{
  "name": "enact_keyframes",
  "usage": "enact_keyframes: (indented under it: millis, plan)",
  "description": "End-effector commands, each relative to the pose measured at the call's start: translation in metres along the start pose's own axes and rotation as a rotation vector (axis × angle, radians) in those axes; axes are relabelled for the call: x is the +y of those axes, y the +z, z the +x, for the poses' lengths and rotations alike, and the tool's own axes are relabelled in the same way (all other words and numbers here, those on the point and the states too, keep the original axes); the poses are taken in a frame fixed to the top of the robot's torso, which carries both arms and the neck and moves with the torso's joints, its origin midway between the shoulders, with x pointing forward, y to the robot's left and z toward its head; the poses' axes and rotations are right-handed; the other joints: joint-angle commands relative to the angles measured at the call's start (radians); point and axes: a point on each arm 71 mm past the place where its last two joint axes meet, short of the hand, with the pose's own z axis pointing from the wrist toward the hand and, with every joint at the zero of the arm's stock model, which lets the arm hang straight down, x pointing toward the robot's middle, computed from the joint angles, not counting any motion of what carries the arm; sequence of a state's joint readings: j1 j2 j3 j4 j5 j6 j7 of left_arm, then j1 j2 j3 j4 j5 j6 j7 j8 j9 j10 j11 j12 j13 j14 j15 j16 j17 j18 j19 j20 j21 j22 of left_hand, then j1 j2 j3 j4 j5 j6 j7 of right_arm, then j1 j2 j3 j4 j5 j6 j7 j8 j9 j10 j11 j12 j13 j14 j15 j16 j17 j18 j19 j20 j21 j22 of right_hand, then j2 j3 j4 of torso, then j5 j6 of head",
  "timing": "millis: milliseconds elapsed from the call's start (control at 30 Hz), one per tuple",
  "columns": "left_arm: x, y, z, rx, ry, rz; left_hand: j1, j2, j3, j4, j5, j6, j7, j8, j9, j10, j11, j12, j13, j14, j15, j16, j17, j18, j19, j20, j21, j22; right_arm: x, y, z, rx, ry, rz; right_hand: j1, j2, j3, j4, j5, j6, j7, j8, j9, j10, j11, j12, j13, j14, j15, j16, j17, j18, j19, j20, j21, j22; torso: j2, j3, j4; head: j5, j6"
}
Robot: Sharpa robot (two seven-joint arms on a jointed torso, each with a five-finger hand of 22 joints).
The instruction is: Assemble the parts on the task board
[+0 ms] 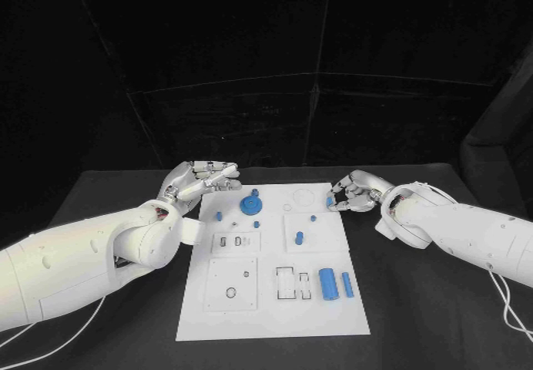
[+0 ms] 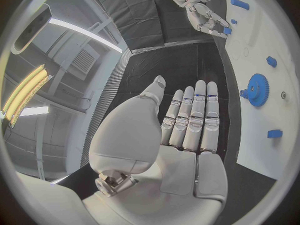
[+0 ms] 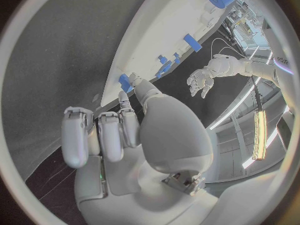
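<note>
The white task board (image 1: 278, 316) lies in the middle of the black table. My right hand (image 1: 356, 194) is at the board's right edge and pinches a small blue part (image 1: 331, 202) between thumb and a finger; the same part (image 3: 125, 79) sits at the thumb tip in the right wrist view. My left hand (image 1: 202, 182) hovers off the board's far left corner, fingers straight and holding nothing (image 2: 194, 120). A blue gear (image 1: 252, 205) stands near the board's far edge, close to the left hand. A thick blue cylinder (image 1: 328, 283) and a slim blue peg (image 1: 347, 285) lie at the near right.
A blue oval piece (image 1: 300, 239) and small blue pieces (image 1: 218, 216) sit on the board's middle panels. Black table (image 1: 444, 308) surrounds the board on both sides. A dark backdrop stands behind the table. White cables trail from both arms near the front corners.
</note>
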State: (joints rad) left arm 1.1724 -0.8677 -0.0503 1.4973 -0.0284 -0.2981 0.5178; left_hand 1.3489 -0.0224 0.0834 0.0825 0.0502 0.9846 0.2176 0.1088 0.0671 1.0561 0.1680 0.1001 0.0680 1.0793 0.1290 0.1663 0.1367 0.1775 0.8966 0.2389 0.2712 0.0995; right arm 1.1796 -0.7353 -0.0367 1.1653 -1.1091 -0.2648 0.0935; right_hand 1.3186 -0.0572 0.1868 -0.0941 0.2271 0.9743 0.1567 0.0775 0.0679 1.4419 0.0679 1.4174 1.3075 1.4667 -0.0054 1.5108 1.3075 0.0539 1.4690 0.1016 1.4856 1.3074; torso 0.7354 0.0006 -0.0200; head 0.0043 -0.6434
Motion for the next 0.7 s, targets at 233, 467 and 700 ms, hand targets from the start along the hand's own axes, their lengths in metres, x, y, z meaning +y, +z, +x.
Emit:
enact_keyframes:
  millis: [233,467,700]
  plan:
    - [-0.0007,0.0006,0.0017,0.015,-0.009,0.001,0.001,0.007,0.001,-0.005,-0.002,0.004,0.001,-0.006,-0.001,0.008,-0.001,-0.007,-0.001,0.007,-0.002,-0.006,0.001,0.006,0.008,0.001,-0.007,-0.001,0.0005,0.0017,0.0047,0.018,-0.008,0.009,0.000,0.010,0.009,-0.004,-0.005,0.016,0.000,0.006,0.001,0.010,0.000,0.007,0.111,0.073,-0.004,0.004,0.107,-0.013,0.017,-0.006,0.004,0.060,0.000,0.0007,-0.0004,-0.001,-0.003]
    - [-0.0006,0.0006,0.0016,0.015,-0.009,-0.001,0.001,0.007,0.001,-0.006,-0.002,0.004,0.002,-0.006,-0.001,0.008,-0.001,-0.008,-0.001,0.007,-0.001,-0.006,0.001,0.006,0.008,0.001,-0.007,-0.001,0.0004,0.0026,0.0075,0.022,-0.009,0.012,-0.002,0.017,0.019,-0.008,-0.012,0.028,-0.002,0.008,0.001,0.013,-0.001,0.010,0.114,0.073,-0.005,0.005,0.109,-0.013,0.019,-0.007,0.006,0.063,0.000,0.0008,0.0006,-0.002,-0.004]
    - [-0.0005,0.0004,0.0014,0.016,-0.009,-0.002,0.001,0.007,0.001,-0.006,-0.002,0.004,0.002,-0.006,-0.001,0.008,-0.001,-0.008,-0.001,0.007,-0.001,-0.006,0.001,0.006,0.008,0.001,-0.007,-0.001,0.0007,0.0033,0.0076,0.006,-0.010,0.009,-0.006,0.041,0.047,-0.013,-0.045,0.058,-0.010,0.016,0.002,0.020,-0.008,0.017,0.122,0.074,-0.010,0.006,0.114,-0.014,0.021,-0.010,0.009,0.069,0.000,0.0006,0.0003,0.000,-0.007]
